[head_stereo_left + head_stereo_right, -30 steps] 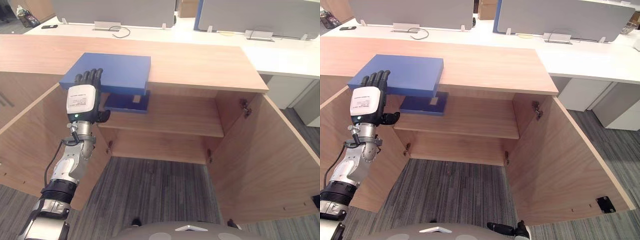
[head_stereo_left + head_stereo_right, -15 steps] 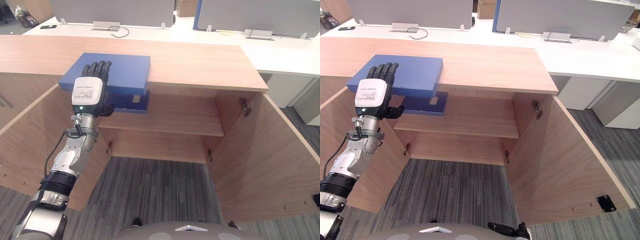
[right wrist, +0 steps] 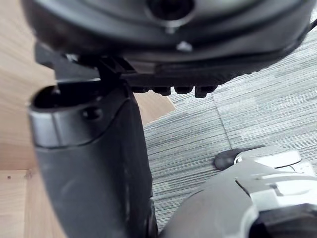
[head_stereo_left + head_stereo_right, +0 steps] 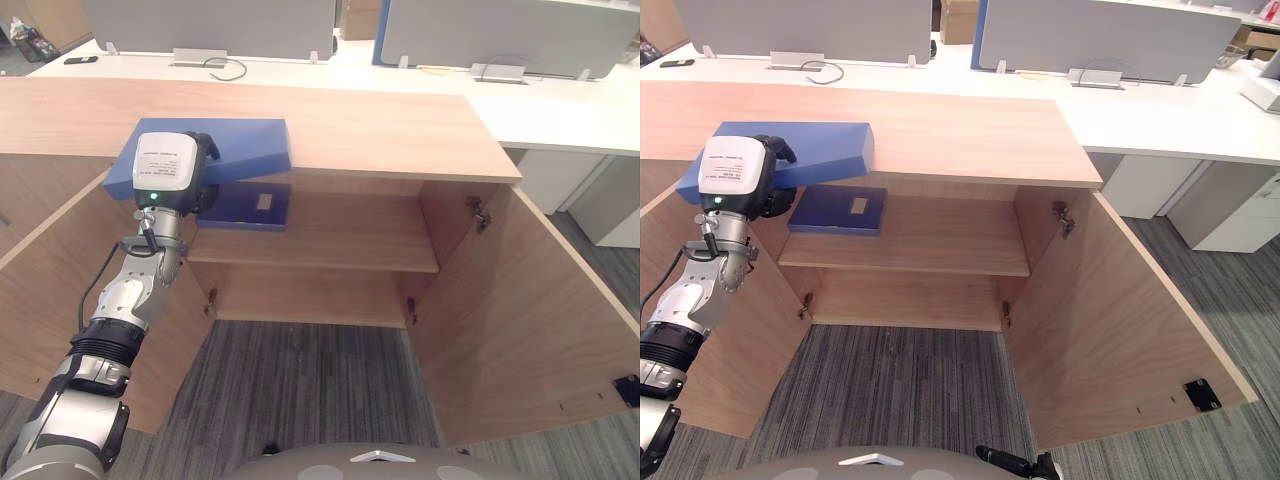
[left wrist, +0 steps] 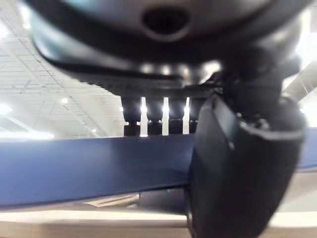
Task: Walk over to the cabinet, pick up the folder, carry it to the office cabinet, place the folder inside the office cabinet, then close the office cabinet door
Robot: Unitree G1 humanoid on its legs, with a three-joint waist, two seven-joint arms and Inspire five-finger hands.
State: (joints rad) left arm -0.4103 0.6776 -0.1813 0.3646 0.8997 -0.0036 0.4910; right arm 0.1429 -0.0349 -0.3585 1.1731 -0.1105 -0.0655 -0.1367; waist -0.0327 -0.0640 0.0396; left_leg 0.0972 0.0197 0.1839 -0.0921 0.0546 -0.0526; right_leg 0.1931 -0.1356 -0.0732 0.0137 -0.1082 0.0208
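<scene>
A light blue folder (image 4: 245, 145) lies tilted on the wooden cabinet top (image 4: 400, 125), its near left corner jutting over the front edge. My left hand (image 4: 165, 172) is shut on that corner, with the fingers curled over the top and the thumb (image 5: 237, 173) underneath. In the left wrist view the folder's blue edge (image 5: 74, 168) runs between them. A second, darker blue folder (image 4: 245, 205) lies flat on the shelf (image 4: 340, 235) inside the open cabinet. My right hand (image 3: 94, 163) hangs open above the carpet beside a wooden panel.
Both cabinet doors stand wide open, the right door (image 4: 520, 320) and the left door (image 4: 50, 270), with striped grey carpet (image 4: 320, 380) between them. Behind the cabinet runs a white desk (image 4: 560, 100) with grey partitions and a cable.
My left hand's fingers lay straight on the folder and are now curled over its near corner, and the folder has tipped. The whole view has shifted slightly.
</scene>
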